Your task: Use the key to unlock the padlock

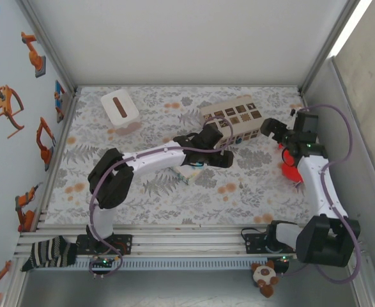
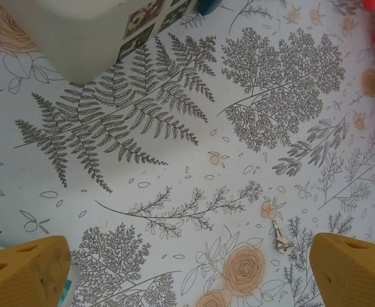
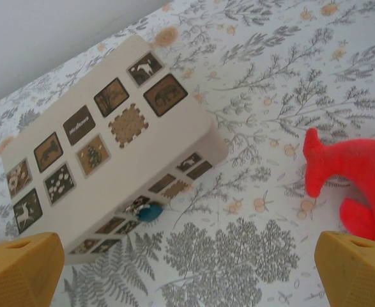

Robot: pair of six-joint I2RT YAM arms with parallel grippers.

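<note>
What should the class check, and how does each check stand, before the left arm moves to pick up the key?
1. Key lies free on the tablecloth: ok.
2. Left jaws open, key ahead between them: ok.
3. Key gripped: not ok.
4. Padlock visible on the box side: ok.
5. Right jaws open and empty: ok.
6. Keyhole direction: cannot tell.
</note>
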